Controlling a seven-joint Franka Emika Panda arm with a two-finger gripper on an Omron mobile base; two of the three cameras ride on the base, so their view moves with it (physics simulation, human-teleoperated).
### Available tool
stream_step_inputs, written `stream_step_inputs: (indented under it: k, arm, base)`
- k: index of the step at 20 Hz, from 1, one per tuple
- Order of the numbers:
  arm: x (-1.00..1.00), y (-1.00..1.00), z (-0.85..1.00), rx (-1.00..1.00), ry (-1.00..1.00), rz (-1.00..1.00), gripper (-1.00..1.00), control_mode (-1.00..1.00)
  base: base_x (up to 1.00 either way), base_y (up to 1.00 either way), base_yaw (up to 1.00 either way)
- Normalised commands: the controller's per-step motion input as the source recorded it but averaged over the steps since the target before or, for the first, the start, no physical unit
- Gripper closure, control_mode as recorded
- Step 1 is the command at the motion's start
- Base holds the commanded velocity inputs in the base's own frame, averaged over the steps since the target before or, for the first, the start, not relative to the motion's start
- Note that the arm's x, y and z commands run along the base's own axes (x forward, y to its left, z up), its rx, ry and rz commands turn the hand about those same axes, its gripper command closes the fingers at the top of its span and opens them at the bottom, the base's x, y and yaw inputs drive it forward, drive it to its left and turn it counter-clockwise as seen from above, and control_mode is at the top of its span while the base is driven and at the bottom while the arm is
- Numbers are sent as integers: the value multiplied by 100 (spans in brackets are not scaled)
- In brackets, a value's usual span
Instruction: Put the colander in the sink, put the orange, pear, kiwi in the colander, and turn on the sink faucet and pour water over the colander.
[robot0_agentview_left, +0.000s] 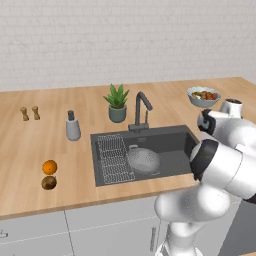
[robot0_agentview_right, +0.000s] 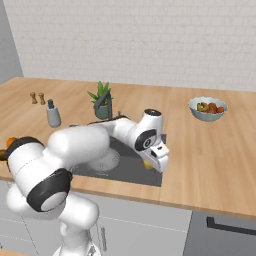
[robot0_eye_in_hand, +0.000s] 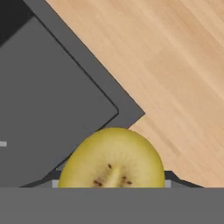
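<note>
I'm in the fruit-loading step, carrying the pear (robot0_eye_in_hand: 113, 159) to the colander. The hand (robot0_agentview_right: 151, 163) is clamped on the pear, which sits right between the fingertips. It is a smooth yellowish-green fruit, rounded, with a cut face showing dark seeds around a pale core facing the hand camera.

Directly below the hand is the near right corner of the sink (robot0_eye_in_hand: 43, 109), where the dark rim meets the wooden counter (robot0_eye_in_hand: 175, 65). The pear hangs over that corner, not over the colander.

The colander (robot0_agentview_left: 144, 160) sits in the basin well off to the hand's left, beside the wire rack, and looks empty. My next move should be to swing left over it, lower, then release.

Far beyond it on the left counter, the orange (robot0_agentview_left: 49, 167) and kiwi (robot0_agentview_left: 48, 183) wait, just beside each other. The faucet (robot0_agentview_left: 141, 107) shows no water running.
</note>
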Motion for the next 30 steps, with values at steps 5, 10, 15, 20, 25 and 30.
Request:
stream_step_inputs:
  k: [5, 10, 15, 20, 25, 30]
  arm:
    - [0, 41, 2, 0, 0, 37, 100, -100]
    - [16, 74, 0, 0, 1, 41, 100, -100]
    - [7, 96, -2, 0, 7, 24, 100, -100]
    - [24, 60, 0, 0, 0, 19, 100, -100]
    - [65, 40, -5, 0, 0, 4, 100, -100]
    - [59, 31, -42, 0, 0, 1, 100, -100]
  base:
    - [0, 0, 0]
    - [0, 0, 0]
    - [0, 0, 0]
    - [0, 0, 0]
    - [0, 0, 0]
    - [0, 0, 0]
